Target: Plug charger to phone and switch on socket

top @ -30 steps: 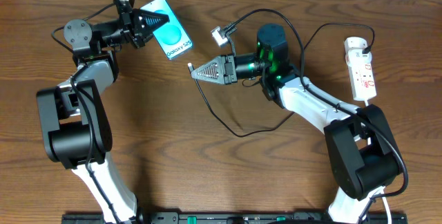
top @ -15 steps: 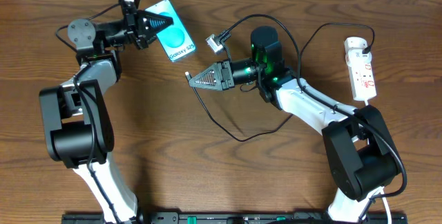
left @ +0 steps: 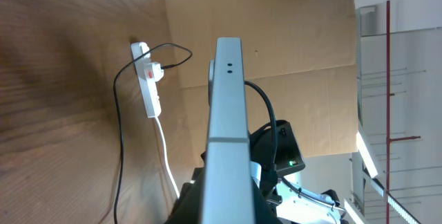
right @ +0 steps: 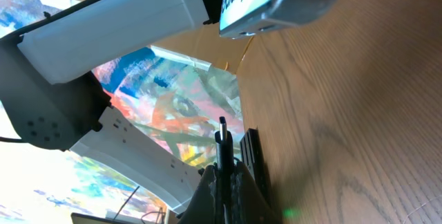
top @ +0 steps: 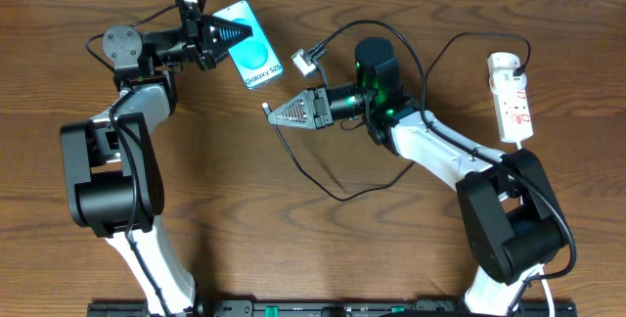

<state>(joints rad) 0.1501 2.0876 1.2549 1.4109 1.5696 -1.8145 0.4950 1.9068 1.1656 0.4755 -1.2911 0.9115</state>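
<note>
My left gripper [top: 238,33] is shut on the phone [top: 255,55], whose teal-and-white screen faces up, held tilted at the table's back left. In the left wrist view the phone [left: 228,120] is seen edge-on, running up the middle. My right gripper [top: 276,109] is shut on the charger's black plug tip [top: 266,108], which points to the back and slightly left, just below and right of the phone's lower corner. In the right wrist view the plug tip [right: 222,135] sticks up from my jaws [right: 222,175], with the phone [right: 259,3] above it. The socket [top: 512,97] lies at the far right.
The charger's black cable [top: 337,185] loops over the table's middle and runs up to the socket. A white camera sits on my right arm. The socket also shows in the left wrist view [left: 147,79] with its white cord.
My left gripper has carried the phone slightly right. My right gripper with the plug tip has shifted slightly left and down, then held still.
</note>
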